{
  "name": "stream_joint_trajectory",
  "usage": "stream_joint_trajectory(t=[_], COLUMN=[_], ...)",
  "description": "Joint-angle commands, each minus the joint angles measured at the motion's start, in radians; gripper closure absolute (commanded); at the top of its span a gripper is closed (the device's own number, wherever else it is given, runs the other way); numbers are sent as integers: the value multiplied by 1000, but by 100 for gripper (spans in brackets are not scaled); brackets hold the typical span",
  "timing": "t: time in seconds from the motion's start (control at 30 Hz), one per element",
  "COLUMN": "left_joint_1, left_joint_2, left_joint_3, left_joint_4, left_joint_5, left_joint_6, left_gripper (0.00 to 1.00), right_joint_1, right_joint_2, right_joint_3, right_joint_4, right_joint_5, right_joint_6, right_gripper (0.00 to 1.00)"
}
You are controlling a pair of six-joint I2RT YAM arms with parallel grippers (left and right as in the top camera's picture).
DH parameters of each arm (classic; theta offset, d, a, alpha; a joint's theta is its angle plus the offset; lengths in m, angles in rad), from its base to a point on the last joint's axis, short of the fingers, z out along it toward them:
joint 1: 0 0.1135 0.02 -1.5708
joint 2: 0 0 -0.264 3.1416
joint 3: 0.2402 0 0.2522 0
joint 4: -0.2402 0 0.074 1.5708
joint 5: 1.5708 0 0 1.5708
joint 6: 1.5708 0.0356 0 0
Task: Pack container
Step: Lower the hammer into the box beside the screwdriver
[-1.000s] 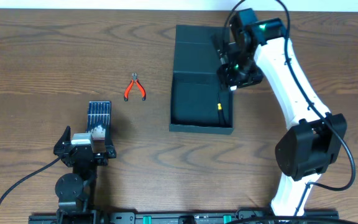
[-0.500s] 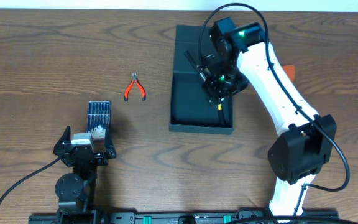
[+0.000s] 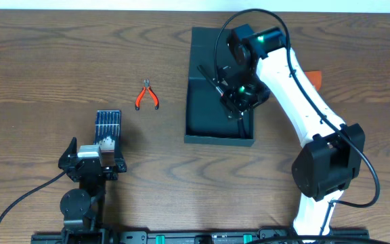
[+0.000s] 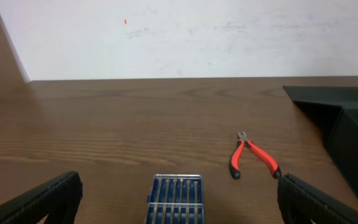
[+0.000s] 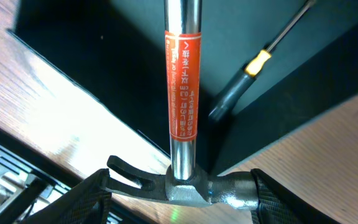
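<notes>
matte dark teal box, lid flap open toward the far side, long axis near-far; my right gripper clamps a chrome hammer, left gripper gapes open

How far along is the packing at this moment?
Done: a screwdriver lies inside the open container. In hand: the right gripper grips a hammer by its head, shaft over the container. To do: the red pliers and blue bit case sit on the table; the left gripper is open and empty.
</notes>
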Motion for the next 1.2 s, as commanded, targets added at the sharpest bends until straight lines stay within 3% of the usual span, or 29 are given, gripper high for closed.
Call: stream_joint_trajectory(t=[0.0, 0.6, 1.17], left_joint_1=[-5, -5, -5], left_joint_2=[-6, -6, -6], left_joint_3=[-29, -29, -28], left_joint_4=[-18, -18, -18], left_joint_5=[-2, -2, -2], left_joint_6=[9, 9, 9], left_gripper=[2, 2, 1], right_joint_1=[14, 16, 16], right_joint_2=[-14, -14, -14], right_joint_3=[-50, -222, -255], right_joint_4=[17, 150, 218], right_joint_5=[-20, -27, -27], right_joint_6=[-19, -19, -19], right_gripper=[73, 74, 73])
